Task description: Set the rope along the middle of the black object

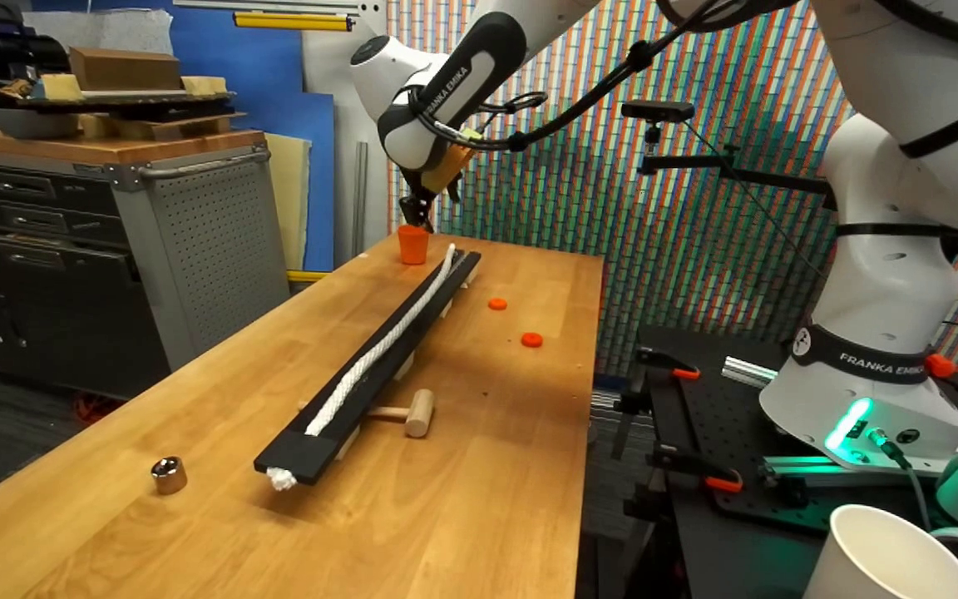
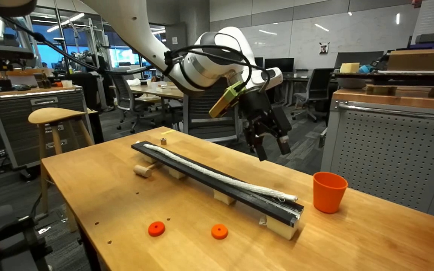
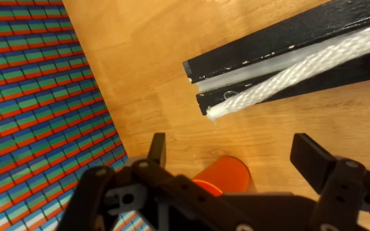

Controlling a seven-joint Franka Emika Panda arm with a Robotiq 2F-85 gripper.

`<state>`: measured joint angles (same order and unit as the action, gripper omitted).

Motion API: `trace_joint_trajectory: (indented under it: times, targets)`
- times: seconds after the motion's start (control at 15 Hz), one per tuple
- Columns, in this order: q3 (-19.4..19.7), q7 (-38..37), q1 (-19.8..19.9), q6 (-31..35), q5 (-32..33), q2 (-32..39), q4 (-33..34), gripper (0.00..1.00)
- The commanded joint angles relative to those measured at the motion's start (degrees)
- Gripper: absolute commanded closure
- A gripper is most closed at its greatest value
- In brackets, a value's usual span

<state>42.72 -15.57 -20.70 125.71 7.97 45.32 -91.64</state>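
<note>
My jaws: dark, blocky, spread wide. Orange cup (image 3: 231,175): smooth, tapered. Rope (image 3: 300,73): white, braided, lying lengthwise on the black bar (image 3: 294,33); I see its nearer end slant off the pale groove (image 3: 233,75) to one edge. Bar: long, straight, channelled. Farther along the grained wooden desk (image 2: 104,177): cylinder-headed mallet (image 2: 142,171), shiny metal cylinder (image 2: 163,141).

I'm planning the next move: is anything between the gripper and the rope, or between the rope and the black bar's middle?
Nothing visible is. The gripper hangs open; the rope has its near end at one edge of the black bar, beside the exposed groove. The orange cup stands aside.
</note>
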Motion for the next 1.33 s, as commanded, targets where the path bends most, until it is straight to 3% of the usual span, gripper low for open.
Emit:
trace_joint_trajectory:
  times: [0.0,0.2,0.4,0.47,0.93,1.27]
  targets:
    - [-6.7,-11.0,6.0,-15.1,4.4,4.1,13.2,0.0]
    - [-12.4,-17.1,10.5,-26.6,4.0,5.7,21.5,0.0]
    - [-17.5,-20.9,14.3,-33.2,4.2,6.7,27.6,0.0]
    - [-18.6,-19.8,13.6,-29.0,6.5,3.4,20.9,0.0]
    - [-20.2,-21.0,15.5,-31.4,6.0,4.9,24.8,0.0]
    - [-23.3,-31.9,19.4,-35.7,0.9,6.2,25.8,0.02]
